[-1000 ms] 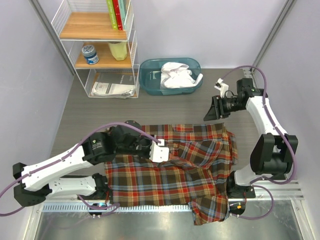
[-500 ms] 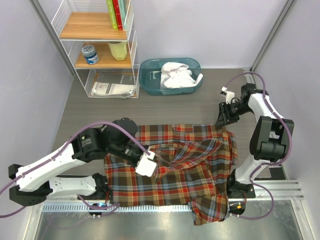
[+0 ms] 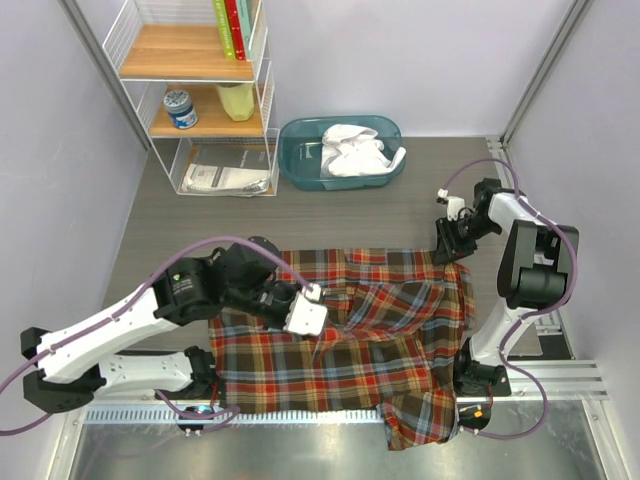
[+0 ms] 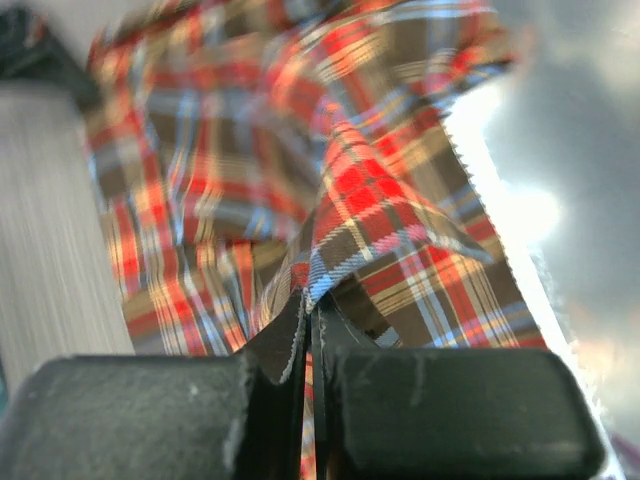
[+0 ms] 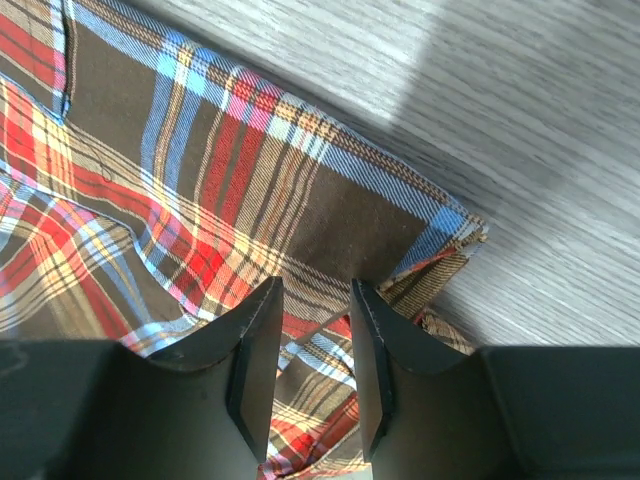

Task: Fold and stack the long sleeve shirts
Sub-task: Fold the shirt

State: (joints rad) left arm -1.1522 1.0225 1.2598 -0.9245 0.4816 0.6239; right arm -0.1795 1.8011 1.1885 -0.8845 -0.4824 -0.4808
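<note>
Well to the left, a white wire shelf unit (image 3: pixel 262 95) stands at the table's (image 3: pixel 350 215) far corner, leaving bare grey wood-grain in front of it. The left gripper (image 3: pixel 305 315) sits over the left half of the plaid flannel shirt (image 3: pixel 370 345), its jaws pressed together on a raised ridge of the soft cloth, seen pinched in the left wrist view. The shirt lies rumpled across the near part of the table, and its lower right part hangs over the ribbed metal rail (image 3: pixel 300 412). Beyond it, a teal plastic bin (image 3: pixel 296 165) holds a crumpled white shirt (image 3: pixel 355 150). At the plaid's far right corner the right gripper (image 3: pixel 447 240) is low over the hem, jaws a narrow gap apart; whether they grip cloth I cannot tell.
</note>
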